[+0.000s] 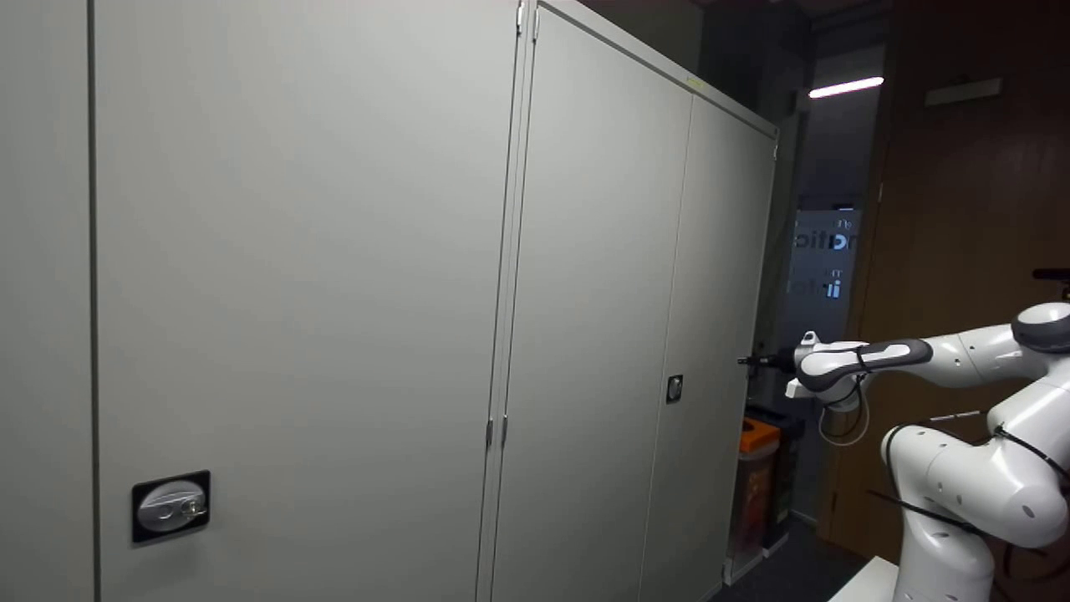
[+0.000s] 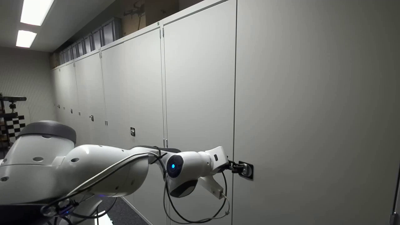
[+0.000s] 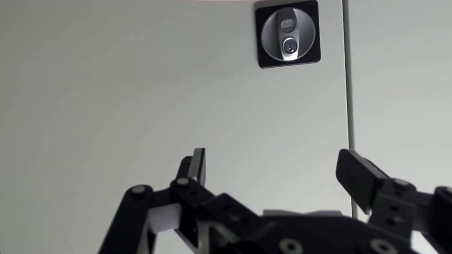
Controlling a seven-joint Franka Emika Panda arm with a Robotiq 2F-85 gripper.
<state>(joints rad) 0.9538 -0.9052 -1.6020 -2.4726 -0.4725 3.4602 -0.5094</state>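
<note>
My gripper (image 3: 271,155) is open and empty in the wrist view, with bare grey door between its two black fingers. The nearest thing is a round silver handle with a keyhole on a black square plate (image 3: 287,33), at the top of the wrist view. The handle lies outside the fingers, apart from them. In an exterior view the gripper (image 2: 237,167) overlaps the handle plate (image 2: 251,175). In an exterior view the gripper (image 1: 746,361) shows to the right of the handle (image 1: 675,389), with a gap. The grey cabinet door (image 2: 312,93) stands shut, a seam beside the handle.
More grey cabinets stand in a row, with handles (image 1: 171,506) (image 2: 132,131). Grey boxes (image 2: 111,31) sit on top of them. Bins, one with an orange lid (image 1: 758,435), stand beyond the cabinet's end. A brown door (image 1: 961,209) is behind the arm. Cables (image 2: 225,200) hang below the wrist.
</note>
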